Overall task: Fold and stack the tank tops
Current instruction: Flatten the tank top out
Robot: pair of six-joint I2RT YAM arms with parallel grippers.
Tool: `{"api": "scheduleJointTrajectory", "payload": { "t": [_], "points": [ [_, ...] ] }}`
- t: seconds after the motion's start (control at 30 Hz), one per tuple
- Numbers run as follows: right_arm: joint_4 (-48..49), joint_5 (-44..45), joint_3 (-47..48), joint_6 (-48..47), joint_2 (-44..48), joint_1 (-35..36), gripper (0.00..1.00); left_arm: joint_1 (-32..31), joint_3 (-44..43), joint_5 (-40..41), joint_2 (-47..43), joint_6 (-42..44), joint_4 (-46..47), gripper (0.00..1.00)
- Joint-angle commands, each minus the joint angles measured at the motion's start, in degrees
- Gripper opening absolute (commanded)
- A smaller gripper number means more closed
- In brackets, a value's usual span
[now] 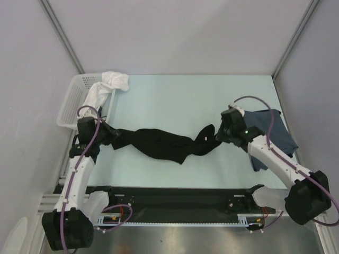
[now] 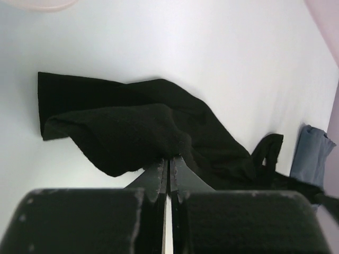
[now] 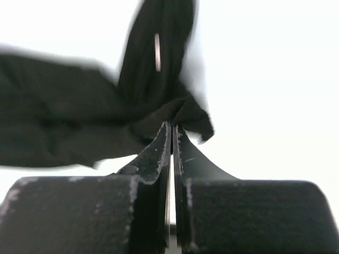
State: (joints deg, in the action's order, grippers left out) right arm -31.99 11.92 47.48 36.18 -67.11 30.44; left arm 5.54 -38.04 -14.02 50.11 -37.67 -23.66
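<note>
The black tank top (image 1: 159,144) is soft, matt, slightly fuzzy cloth; the slate-blue tank top (image 1: 283,138) is smoother matt cloth. The basket (image 1: 69,106), upper left, is white plastic lattice. The desk (image 1: 175,100) is smooth and pale. The right end effector (image 3: 172,129) is grainy matt black, pale-scuffed.

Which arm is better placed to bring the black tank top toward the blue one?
Right, probably: the right gripper is shut on the black tank top beside the blue tank top, while the left gripper holds the far end.

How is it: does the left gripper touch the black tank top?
Touching. Left wrist view: the left gripper is shut on a fold of the black tank top.
</note>
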Motion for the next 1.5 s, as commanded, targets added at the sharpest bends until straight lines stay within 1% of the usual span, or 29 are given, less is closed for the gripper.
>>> {"api": "scheduleJointTrajectory", "payload": {
  "t": [0.0,0.07,0.1,0.13,0.17,0.2,0.23,0.27,0.3,0.33,0.37,0.4,0.43,0.47,0.5,0.57,0.6,0.63,0.67,0.7,0.77,0.9,0.97,1.23,1.47],
  "points": [
    [0.3,-1.5,8.5,-5.8,-6.2,-8.8,0.0,0.3,0.6,-1.1,4.7,-1.9,5.6,0.0],
    [2.3,-4.2,14.1,-6.7,-10.8,-12.8,0.0,0.3,0.5,0.1,7.7,-2.3,7.2,0.0],
    [3.1,-5.7,16.0,-6.9,-15.7,-16.7,0.0,0.3,0.5,1.0,8.5,-2.5,7.9,0.0],
    [4.4,-8.2,17.8,-6.8,-18.8,-18.2,0.0,0.3,0.7,1.1,9.4,-3.2,8.7,0.01],
    [4.7,-9.5,22.1,-6.8,-21.6,-19.2,0.11,0.3,0.9,0.9,10.5,-3.5,10.7,0.04],
    [3.5,-10.8,24.1,-6.8,-26.9,-20.3,0.29,0.3,1.0,0.5,12.3,-3.7,11.8,0.15],
    [3.0,-11.4,26.1,-6.7,-28.6,-20.2,0.62,0.3,1.1,0.1,13.6,-3.9,12.8,0.24],
    [2.5,-11.4,27.2,-6.7,-29.3,-19.8,0.69,0.3,1.0,-0.3,14.7,-3.7,14.1,0.42],
    [2.8,-10.8,26.7,-6.6,-28.0,-19.2,0.74,0.3,0.3,-0.4,16.8,-3.5,14.2,0.66],
    [4.1,-9.5,25.7,-6.8,-26.8,-17.5,0.76,0.3,-0.2,-0.4,17.6,-3.3,14.1,0.93],
    [4.9,-9.2,24.5,-7.1,-25.0,-16.7,0.75,0.0,-0.5,-0.6,18.0,-2.7,14.0,0.97],
    [5.6,-9.5,21.6,-7.7,-23.5,-15.9,0.72,-0.1,-1.0,-0.7,18.4,-2.2,14.1,0.99],
    [6.7,-10.2,20.2,-8.1,-20.6,-15.1,0.68,-0.3,-1.1,0.0,18.2,-1.7,14.1,1.0],
    [7.1,-10.9,18.5,-8.4,-19.2,-13.6,0.49,-0.6,-0.9,0.7,17.7,-0.8,13.8,1.0],
    [8.3,-11.4,15.4,-8.7,-18.0,-12.5,0.39,-1.3,-0.7,1.6,17.0,-0.5,13.8,1.0],
    [10.1,-15.5,12.0,-9.5,-15.1,-9.7,0.29,-2.5,-0.1,3.6,15.2,0.7,14.3,1.0],
    [11.5,-16.7,9.8,-9.6,-14.7,-8.8,0.28,-3.9,0.5,4.1,14.8,1.0,14.4,0.98],
    [12.0,-18.8,9.2,-9.7,-14.7,-7.9,0.31,-4.7,0.7,4.4,14.1,2.0,14.8,0.98],
    [12.4,-19.7,8.9,-10.1,-15.1,-6.0,0.36,-5.0,0.9,5.2,14.1,2.3,14.9,0.97],
    [12.6,-20.4,8.9,-10.1,-15.7,-5.2,0.4,-7.5,0.9,5.8,14.1,2.8,14.7,0.96],
    [12.7,-20.7,9.4,-9.8,-17.5,-3.5,0.46,-9.0,0.8,7.0,14.8,3.7,14.0,0.95],
    [15.5,-20.9,9.2,-7.2,-20.6,0.0,0.47,-11.1,2.4,7.7,15.3,3.4,14.6,0.93],
    [16.3,-20.4,8.9,-6.0,-22.0,0.9,0.53,-11.3,2.9,7.3,15.6,3.1,15.5,0.92],
    [21.9,-19.1,7.7,0.1,-27.7,3.4,0.56,-11.4,2.8,7.3,15.5,3.3,14.8,0.89],
    [24.3,-16.6,9.5,1.3,-31.4,4.3,0.51,-11.8,2.5,8.0,14.1,3.6,13.8,0.89]
  ]
}}
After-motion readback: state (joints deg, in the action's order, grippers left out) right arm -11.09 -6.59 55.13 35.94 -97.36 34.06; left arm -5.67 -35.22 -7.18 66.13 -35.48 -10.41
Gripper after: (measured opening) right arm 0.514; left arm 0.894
